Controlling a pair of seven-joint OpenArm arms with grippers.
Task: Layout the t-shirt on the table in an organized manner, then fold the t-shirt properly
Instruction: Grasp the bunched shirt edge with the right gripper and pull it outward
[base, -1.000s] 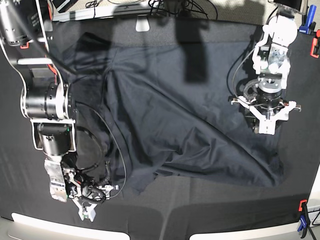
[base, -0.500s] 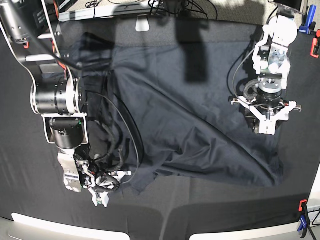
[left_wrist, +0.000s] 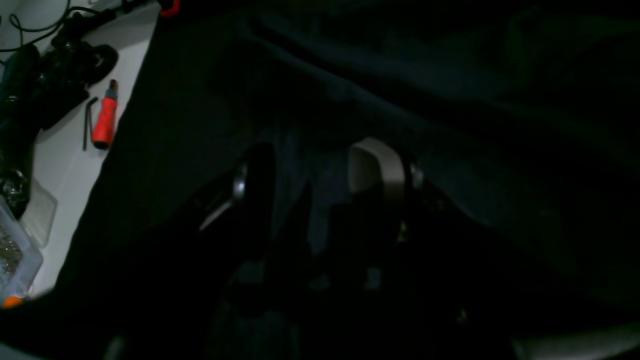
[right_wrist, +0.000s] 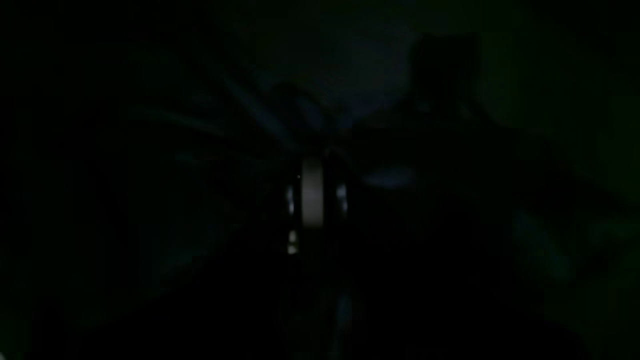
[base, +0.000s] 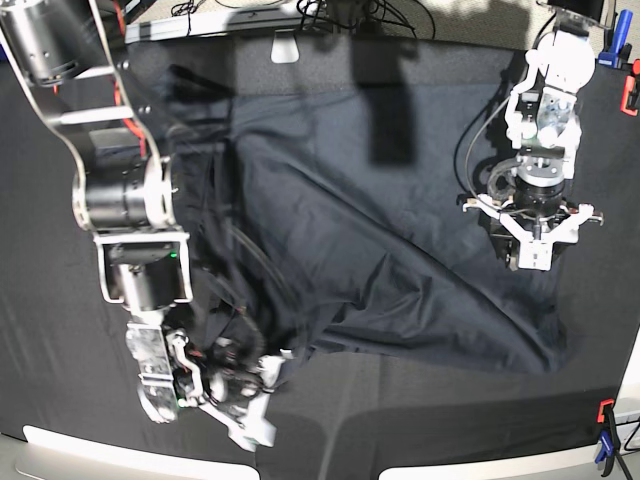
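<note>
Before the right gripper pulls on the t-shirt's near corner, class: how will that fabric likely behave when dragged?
The t-shirt lies in soft ridges and folds, so it is probably floppy and will trail and bunch rather than slide as a sheet. Spread on the table cloth, it may drag and catch.

We count one t-shirt (base: 380, 270) on one table (base: 40, 330). We see two grippers, left (base: 530, 262) and right (base: 255, 425)
</note>
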